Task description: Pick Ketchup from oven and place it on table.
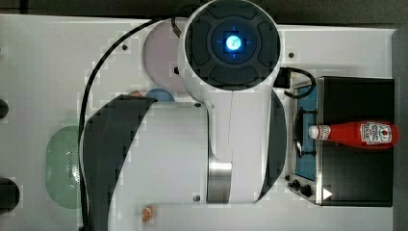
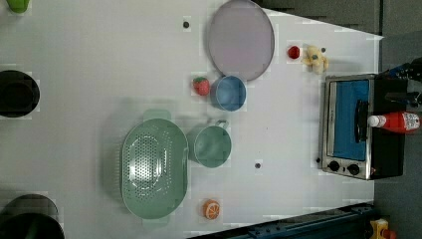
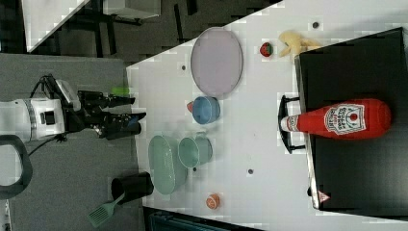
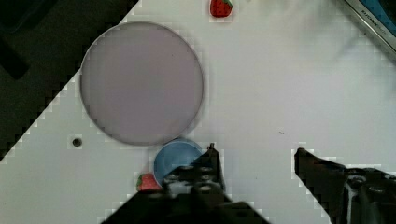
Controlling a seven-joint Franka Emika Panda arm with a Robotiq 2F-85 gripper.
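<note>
The gripper points almost straight down; it holds nothing, with the fingers (image 4: 210, 163) spread apart.

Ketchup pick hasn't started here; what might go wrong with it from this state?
The ketchup lies on its side on top of the oven, its cap past the front edge, so a nudge might roll it off. The gripper, jaws open, is far from it, high above the middle of the table. A low path could clip the blue bowl or green cup.
</note>
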